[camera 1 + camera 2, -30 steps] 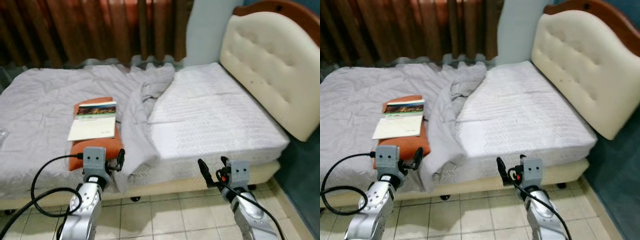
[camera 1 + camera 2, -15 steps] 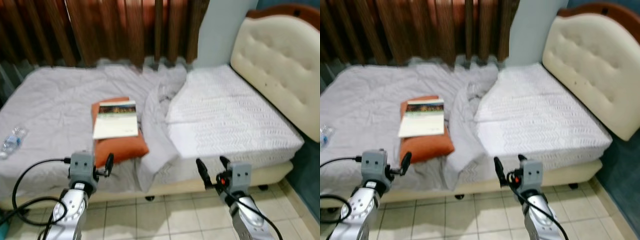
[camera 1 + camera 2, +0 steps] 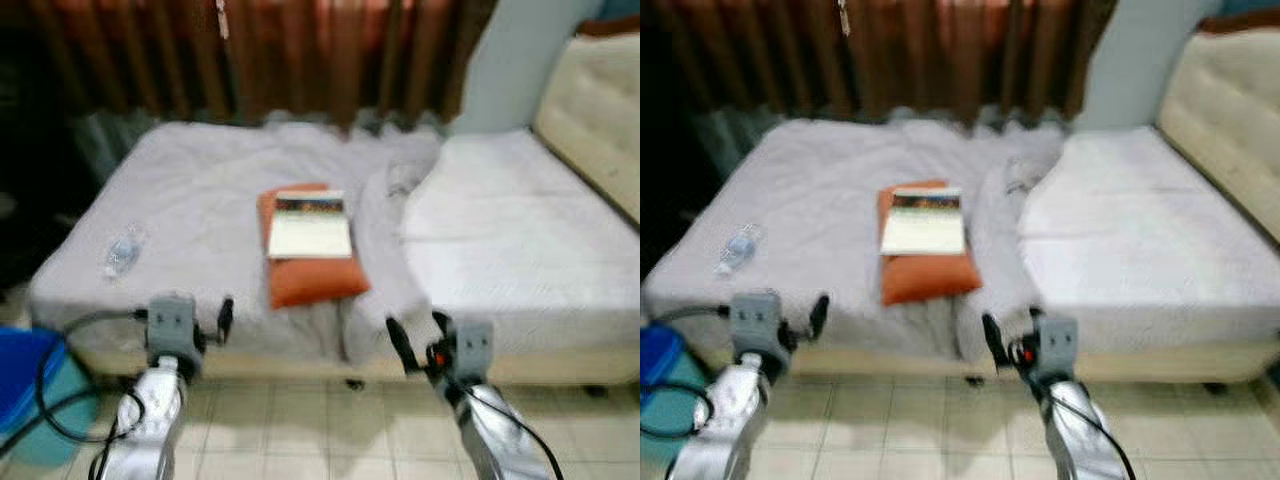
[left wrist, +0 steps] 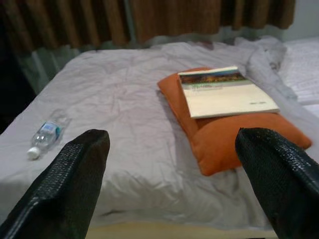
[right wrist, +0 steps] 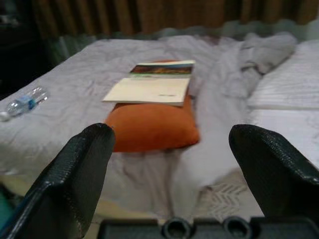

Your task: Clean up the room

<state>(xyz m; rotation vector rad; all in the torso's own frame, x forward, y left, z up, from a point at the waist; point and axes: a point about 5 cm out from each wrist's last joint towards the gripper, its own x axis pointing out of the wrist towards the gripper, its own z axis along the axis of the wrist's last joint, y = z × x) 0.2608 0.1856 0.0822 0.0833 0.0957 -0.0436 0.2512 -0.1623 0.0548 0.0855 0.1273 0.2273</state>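
You are facing a bed (image 3: 200, 200) that fills the middle of the head frames, its grey sheet (image 3: 190, 215) rumpled across the left and centre, with bare white mattress (image 3: 520, 220) to the right. A cream padded headboard (image 3: 595, 110) stands at the right edge, and brown curtains (image 3: 250, 55) run along the top. A bunched ridge of grey blanket (image 3: 385, 235) lies between the sheet and the mattress. Just left of that ridge, in the centre of the frame, sits an orange pillow (image 3: 310, 275) with a book (image 3: 310, 225) lying flat on top of it. At the lower left edge you can see a blue bin (image 3: 25, 365) on the tiled floor (image 3: 320, 430). Your left gripper (image 3: 222, 318) is held up in the lower left, in front of the bed edge, its fingers (image 4: 75, 179) spread wide and holding nothing. Your right gripper (image 3: 415, 338) is held up in the lower centre-right, fingers (image 5: 79, 169) likewise wide apart and empty. A small plastic water bottle (image 3: 120, 252) lies on its side on the sheet at centre left, well apart from the pillow.
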